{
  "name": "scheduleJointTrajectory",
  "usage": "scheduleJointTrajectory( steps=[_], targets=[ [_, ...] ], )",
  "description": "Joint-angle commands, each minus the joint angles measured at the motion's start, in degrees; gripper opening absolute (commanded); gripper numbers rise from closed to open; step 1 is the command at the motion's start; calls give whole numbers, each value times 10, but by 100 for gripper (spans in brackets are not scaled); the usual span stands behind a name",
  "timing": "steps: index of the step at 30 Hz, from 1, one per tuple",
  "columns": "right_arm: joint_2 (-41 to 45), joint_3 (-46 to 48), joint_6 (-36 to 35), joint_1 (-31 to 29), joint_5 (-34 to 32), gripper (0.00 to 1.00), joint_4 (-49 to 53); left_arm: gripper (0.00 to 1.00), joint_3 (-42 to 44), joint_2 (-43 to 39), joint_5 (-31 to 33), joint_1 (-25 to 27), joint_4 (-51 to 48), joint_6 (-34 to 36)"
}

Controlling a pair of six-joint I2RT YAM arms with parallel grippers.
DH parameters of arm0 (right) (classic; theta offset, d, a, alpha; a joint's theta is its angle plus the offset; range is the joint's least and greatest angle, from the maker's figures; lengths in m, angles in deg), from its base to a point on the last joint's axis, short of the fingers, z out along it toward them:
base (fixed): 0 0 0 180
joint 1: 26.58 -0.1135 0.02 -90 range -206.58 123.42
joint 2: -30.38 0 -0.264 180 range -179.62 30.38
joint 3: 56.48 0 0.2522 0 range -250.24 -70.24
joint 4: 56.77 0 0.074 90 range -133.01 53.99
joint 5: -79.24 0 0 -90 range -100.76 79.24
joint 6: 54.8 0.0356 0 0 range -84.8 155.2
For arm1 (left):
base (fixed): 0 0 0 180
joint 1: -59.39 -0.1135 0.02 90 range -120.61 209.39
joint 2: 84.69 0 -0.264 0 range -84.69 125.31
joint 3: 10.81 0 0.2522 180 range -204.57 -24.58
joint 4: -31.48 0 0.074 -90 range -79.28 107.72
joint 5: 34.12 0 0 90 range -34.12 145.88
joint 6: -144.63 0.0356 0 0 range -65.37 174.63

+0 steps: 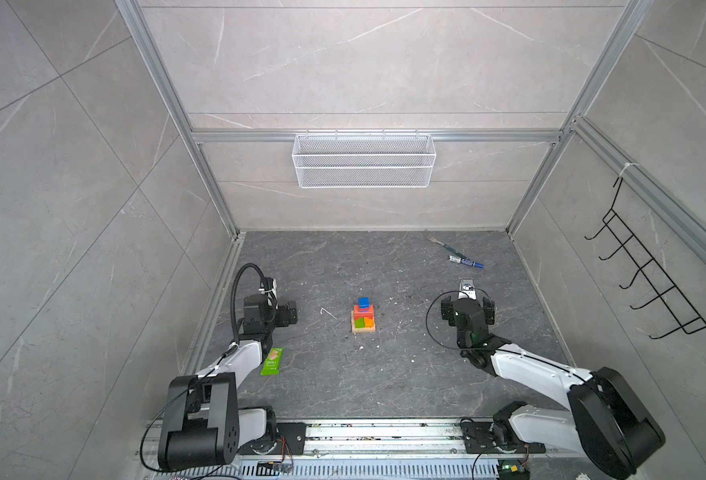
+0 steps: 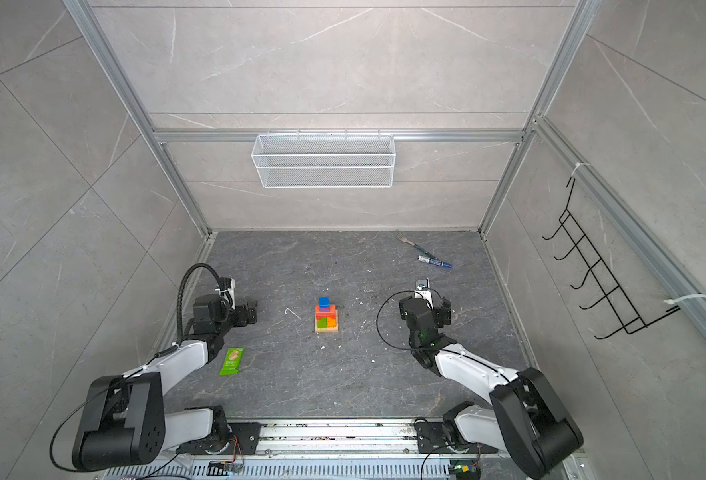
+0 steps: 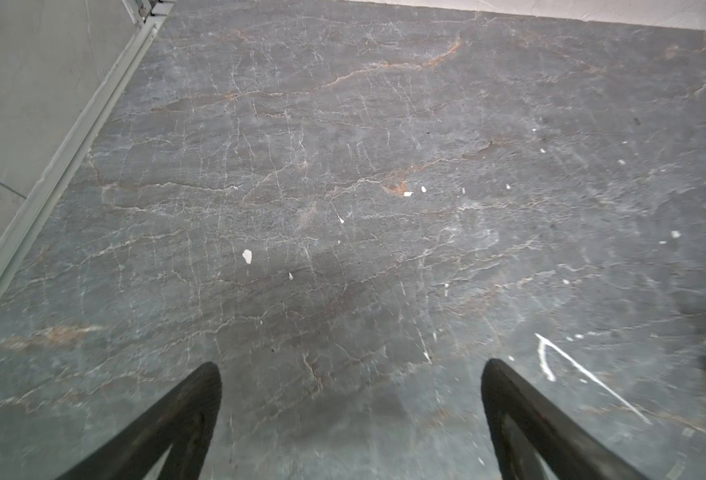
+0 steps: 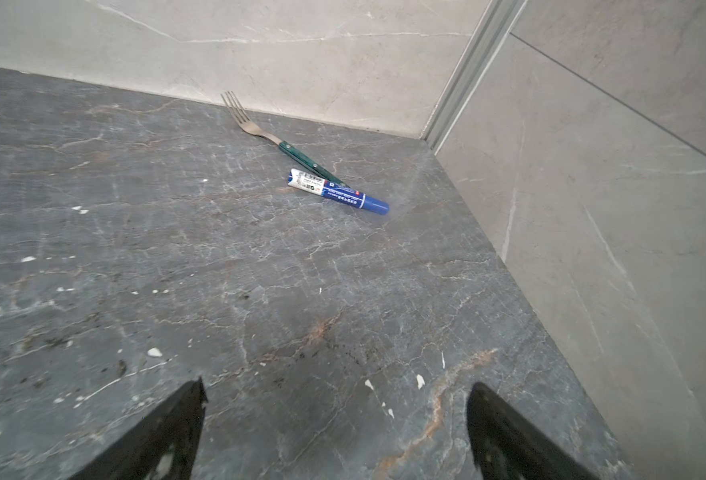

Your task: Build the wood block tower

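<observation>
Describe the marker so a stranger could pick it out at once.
Look to the far right corner of the dark table, where two things lie together. The marker lies at the handle end of the fork, on the near side. It is the stubby white-and-blue tube with a blue cap; the fork is thin metal with a green handle.

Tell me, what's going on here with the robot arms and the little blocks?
Nobody is holding anything right now. A small wood block tower stands in the middle of the table, a blue cube on top. The left pincer and the right pincer are both open and empty, one on each side, apart from the tower. A green snack wrapper, a fork and a blue marker lie off to the sides.
</observation>
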Motion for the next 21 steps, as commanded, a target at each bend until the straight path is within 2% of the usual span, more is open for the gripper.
scheduleJointTrajectory(
  steps=[1, 2, 4, 9, 12, 16, 21],
  targets=[
    [-44, 8, -28, 6, -25, 100, -117, 99, 2, 32, 2, -16, 126, 11],
    [-56, 15, -35, 7, -30, 100, -143, 99, -3, 35, -15, -22, 120, 6],
    [-58, 24, -45, 10, -30, 100, -170, 99, 13, 49, -37, -26, 167, 7],
    [-43, 54, -37, 46, -5, 100, -217, 99, 60, 107, 8, -28, 305, -13],
    [-39, 57, -35, 59, 28, 100, -215, 99, 48, 105, 43, -28, 276, -27],
    [-79, 90, -22, 86, 31, 100, -325, 100, 58, 105, 93, -27, 295, -45],
    [-70, 80, -6, 111, 85, 100, -283, 100, 57, 104, 95, -26, 289, -44]
  ],
)
